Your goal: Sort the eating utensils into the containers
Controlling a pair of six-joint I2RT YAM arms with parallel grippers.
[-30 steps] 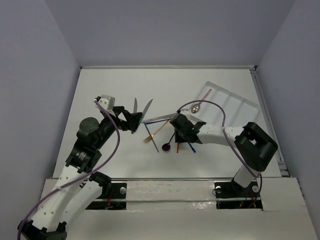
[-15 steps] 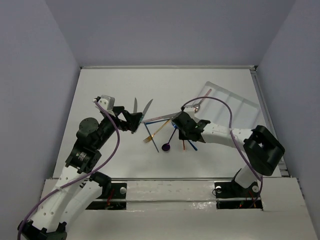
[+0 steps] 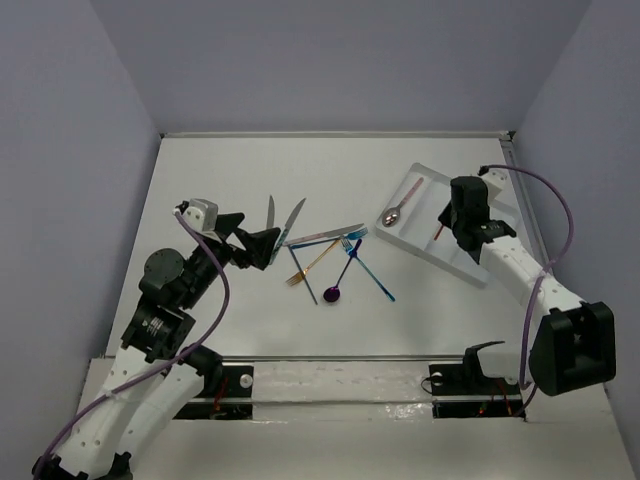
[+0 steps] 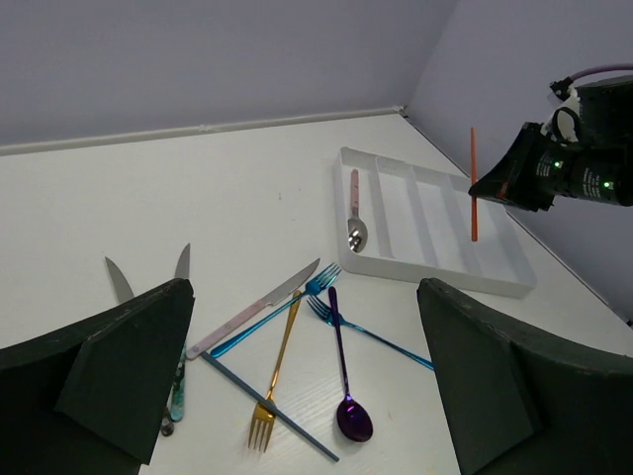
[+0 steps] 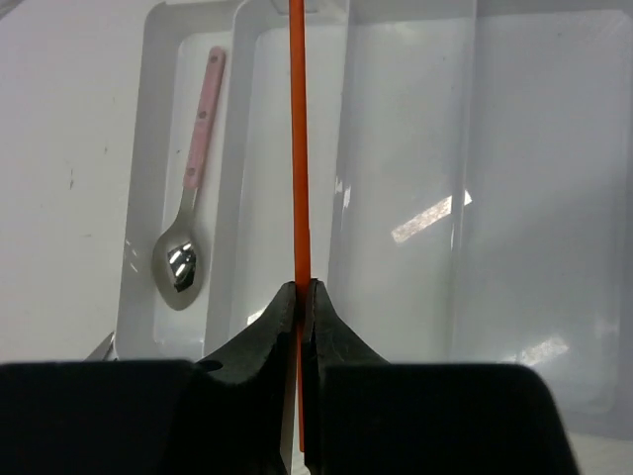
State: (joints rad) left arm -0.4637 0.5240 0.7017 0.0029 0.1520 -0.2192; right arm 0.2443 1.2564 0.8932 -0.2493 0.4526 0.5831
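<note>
**Right arm over tray with red piece; left arm open beside the loose pile**

- Room: white table [image 3: 200,170] boxed in by pale lavender walls [image 3: 90,120] on the left, back and right. The table's back edge meets the back wall.
- Left: left gripper [image 4: 304,284] hangs over the table, jaws wide apart, holding nothing. Bare table lies behind it and to its left.
- Just past its fingertips: two silver knives [image 3: 270,212], side by side, tips toward the back wall.
- Centre, a crossed heap: long knife [image 3: 325,236], gold fork [image 3: 312,263], thin blue-grey piece [image 3: 303,272], purple spoon [image 3: 340,275], blue forks [image 4: 371,332]. Several overlap.
- A strip of bare table separates the heap from the tray.
- Right: white tray [image 3: 470,270] lies skewed, near the table's right edge. Its leftmost compartment holds the pink-handled spoon [image 3: 397,208], bowl toward the arms.
- Right gripper [image 5: 297,287] is above the tray, jaws pinched on the red piece [image 5: 295,148], which is held roughly level. It lines up near the compartment beside the spoon's; which compartment it is over, cannot tell.
</note>
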